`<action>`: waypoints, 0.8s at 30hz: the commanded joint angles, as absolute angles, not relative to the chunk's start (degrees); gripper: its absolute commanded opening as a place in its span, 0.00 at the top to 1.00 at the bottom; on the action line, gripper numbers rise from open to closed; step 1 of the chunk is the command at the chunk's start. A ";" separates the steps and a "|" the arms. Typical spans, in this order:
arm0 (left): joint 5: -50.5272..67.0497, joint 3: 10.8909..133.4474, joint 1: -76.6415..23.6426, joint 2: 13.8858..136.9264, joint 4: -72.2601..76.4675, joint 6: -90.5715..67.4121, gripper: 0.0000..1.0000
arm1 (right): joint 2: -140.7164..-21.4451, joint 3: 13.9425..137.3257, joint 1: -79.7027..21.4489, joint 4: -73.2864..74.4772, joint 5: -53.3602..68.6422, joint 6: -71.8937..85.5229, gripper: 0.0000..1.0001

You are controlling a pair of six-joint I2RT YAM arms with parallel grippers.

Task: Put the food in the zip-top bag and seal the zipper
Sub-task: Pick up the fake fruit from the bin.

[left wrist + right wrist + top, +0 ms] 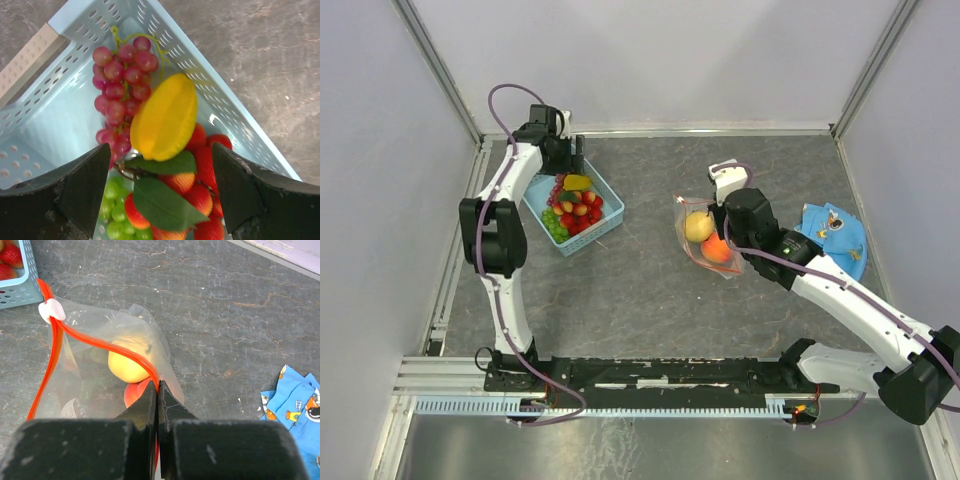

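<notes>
The left hand [160,156] hangs released, fingers spread, over the light blue basket [45,135] holding a ridged yellow fruit [165,117], red grapes [122,75] and strawberries [200,197]. The right hand [157,390] is clenched on the zipper [100,344] of the zip-top bag [85,385], which lies on the counter [225,315] with a yellow fruit [127,365] and what seems to be a peach [135,394] inside.

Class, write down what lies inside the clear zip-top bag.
Inside the zip-top bag lie a yellow fruit and an orange fruit, the latter partly hidden by the right gripper. Anything beneath them cannot be seen.
</notes>
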State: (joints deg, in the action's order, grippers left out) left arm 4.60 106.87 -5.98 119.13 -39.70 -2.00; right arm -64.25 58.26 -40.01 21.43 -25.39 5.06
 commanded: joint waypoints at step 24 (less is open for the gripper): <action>14.95 115.48 -4.91 133.64 -42.35 2.61 0.29 | -66.99 57.97 -39.74 17.31 -23.90 5.68 0.98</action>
State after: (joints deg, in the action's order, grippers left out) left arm 13.91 113.54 -4.73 132.29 -41.87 0.56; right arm -66.57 58.02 -40.01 20.21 -24.01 5.17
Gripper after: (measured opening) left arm 0.709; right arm 0.026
